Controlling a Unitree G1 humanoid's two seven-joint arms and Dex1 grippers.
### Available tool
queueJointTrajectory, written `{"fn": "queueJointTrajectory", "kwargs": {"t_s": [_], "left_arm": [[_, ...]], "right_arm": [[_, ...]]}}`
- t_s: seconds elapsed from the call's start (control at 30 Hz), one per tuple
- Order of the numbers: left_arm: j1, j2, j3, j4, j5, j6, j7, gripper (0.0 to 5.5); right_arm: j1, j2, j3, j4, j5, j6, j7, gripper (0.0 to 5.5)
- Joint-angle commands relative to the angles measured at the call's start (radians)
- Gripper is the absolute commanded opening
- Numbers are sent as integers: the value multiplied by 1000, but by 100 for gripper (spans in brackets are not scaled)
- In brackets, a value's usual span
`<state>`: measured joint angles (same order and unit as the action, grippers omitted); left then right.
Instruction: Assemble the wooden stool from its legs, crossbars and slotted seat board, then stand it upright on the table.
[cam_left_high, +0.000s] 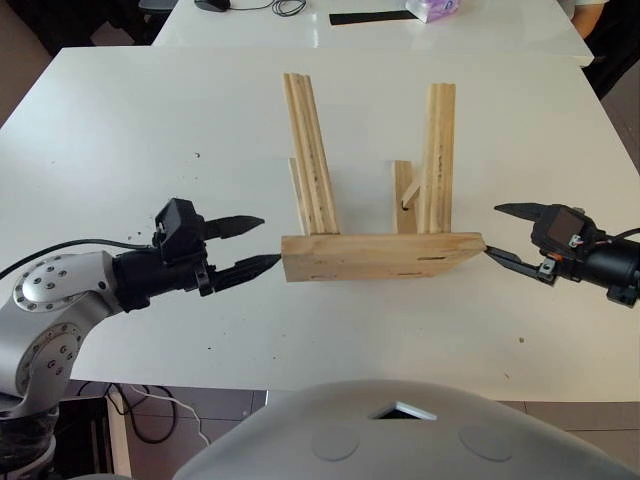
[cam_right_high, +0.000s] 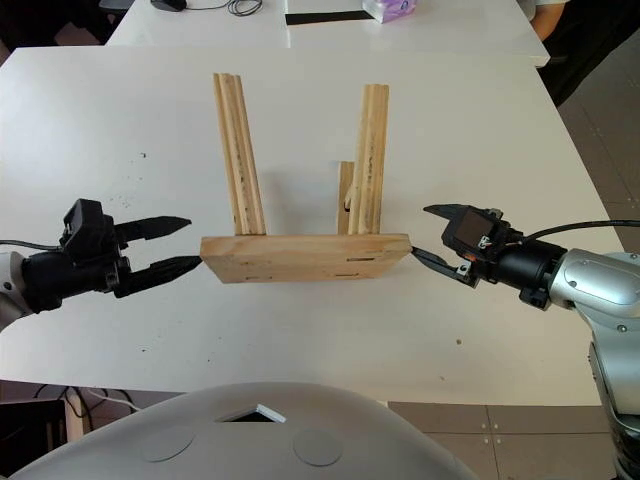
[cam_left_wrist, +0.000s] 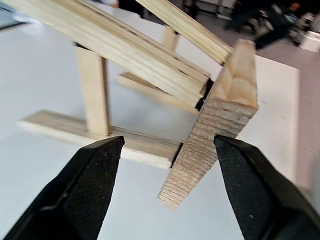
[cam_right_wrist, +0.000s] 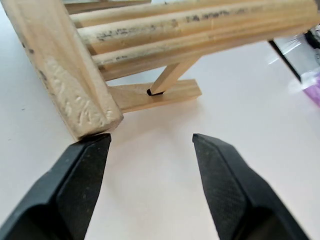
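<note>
Held low and near level: left arm bent at elbow, left gripper pointed inward, fingers spread apart. Opposite, right arm reached in, right gripper pointed inward, fingers likewise spread.

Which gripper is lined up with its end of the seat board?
The left gripper: the end of the seat board sits in its open gap. The right gripper has bare table in its gap, the board's corner off beside one finger.
</note>
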<state>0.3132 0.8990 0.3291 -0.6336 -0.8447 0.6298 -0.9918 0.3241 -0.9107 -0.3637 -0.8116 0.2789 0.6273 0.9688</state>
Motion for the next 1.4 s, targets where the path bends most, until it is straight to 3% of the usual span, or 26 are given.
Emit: {"fn": "queueJointTrajectory", "kwargs": {"t_s": [0.03,0.3,0.73,0.87,1.17,1.4], "left_arm": [[4,0,-61,-3,-2,-54,-126,337],[-42,-24,-111,259,213,-261,-260,337],[-77,44,-104,420,276,-340,-375,337],[-49,57,-147,480,372,-442,-407,337],[-51,-52,-302,514,495,-569,-347,337],[-65,-128,-367,594,574,-694,-282,337]], "right_arm": [[-33,6,66,-89,138,-65,79,305],[-50,16,77,108,144,-96,127,305],[-22,-13,38,308,251,-89,207,305],[-11,-18,102,401,198,-144,229,305],[-39,45,334,450,101,-252,217,305],[-99,90,384,520,70,-298,177,305]]}}
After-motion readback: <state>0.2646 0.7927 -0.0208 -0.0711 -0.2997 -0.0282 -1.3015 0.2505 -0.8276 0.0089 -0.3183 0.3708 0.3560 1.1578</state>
